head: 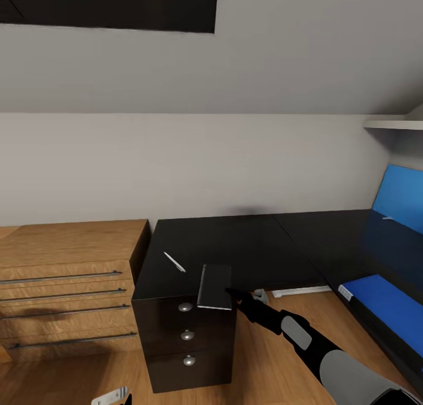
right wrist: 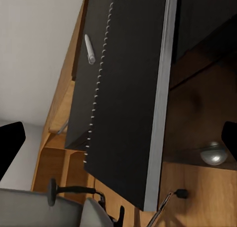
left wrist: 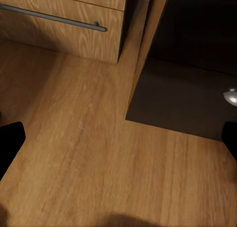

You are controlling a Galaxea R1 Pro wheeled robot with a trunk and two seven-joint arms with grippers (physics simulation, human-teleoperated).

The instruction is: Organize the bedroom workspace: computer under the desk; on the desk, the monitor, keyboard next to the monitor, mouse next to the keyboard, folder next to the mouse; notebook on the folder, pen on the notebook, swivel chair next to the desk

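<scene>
Thin black spiral notebook lying at 3 o'clock from white pen: probably light, flat, stiff; best pinched by overhanging edge. Right claw spread open beside it.

Desk top being left mostly bare toward 12 o'clock. Front edge being occupied by pen at 11 and notebook at 12. Passage at 9 being blocked by wooden drawer unit; folder lying at 3.
</scene>
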